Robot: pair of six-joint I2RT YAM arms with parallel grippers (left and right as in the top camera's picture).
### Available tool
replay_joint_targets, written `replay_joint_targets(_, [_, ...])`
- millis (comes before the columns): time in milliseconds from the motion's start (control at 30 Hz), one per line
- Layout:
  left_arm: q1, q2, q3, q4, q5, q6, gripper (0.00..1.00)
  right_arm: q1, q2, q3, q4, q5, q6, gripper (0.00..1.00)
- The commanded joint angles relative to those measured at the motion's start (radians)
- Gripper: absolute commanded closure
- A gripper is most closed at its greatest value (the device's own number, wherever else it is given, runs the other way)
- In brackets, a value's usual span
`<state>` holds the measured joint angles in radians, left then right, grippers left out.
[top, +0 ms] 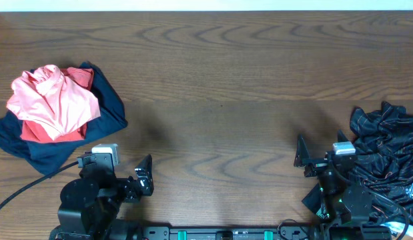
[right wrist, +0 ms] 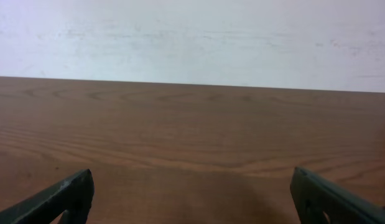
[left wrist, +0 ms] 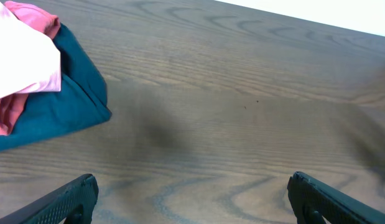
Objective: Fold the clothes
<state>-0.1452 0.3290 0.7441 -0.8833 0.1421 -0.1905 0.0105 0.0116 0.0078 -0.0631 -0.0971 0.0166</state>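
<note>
The brown wood-grain table carries a soft heap at its far left, where the salmon-pink T-shirt lies crumpled on a red-orange shirt and a dark blue garment. Its lump seems to run diagonally, though neck and hem cannot be told apart. A rumpled black patterned garment sits at the right edge, and the left gripper and right gripper both gape wide over bare wood, holding nothing.
</note>
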Motion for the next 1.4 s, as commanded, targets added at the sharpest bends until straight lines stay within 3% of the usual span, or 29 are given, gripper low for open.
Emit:
replay_joint_targets(0, [0.002,-0.005,-0.003,0.002,-0.013,-0.013,0.02,0.004,-0.005,-0.002,-0.002,-0.008,-0.014,0.01])
replay_joint_targets(300, [0.035,-0.04,-0.021,-0.031,-0.103,0.023,0.02,0.004,-0.005,-0.002,-0.002,-0.008,-0.014,0.01])
replay_joint_targets(500, [0.066,-0.145,-0.182,0.021,-0.129,0.023,0.02,0.004,-0.005,-0.002,-0.002,-0.008,-0.014,0.01])
replay_joint_targets(767, [0.073,-0.32,-0.452,0.285,-0.133,0.023,0.02,0.004,-0.005,-0.002,-0.002,-0.008,-0.014,0.01])
replay_joint_targets(1100, [0.073,-0.327,-0.707,0.768,-0.218,0.023,0.02,0.004,-0.005,-0.002,-0.002,-0.008,-0.014,0.01])
replay_joint_targets(1367, [0.072,-0.327,-0.74,0.821,-0.229,0.022,0.02,0.004,-0.005,-0.002,-0.002,-0.008,-0.014,0.01])
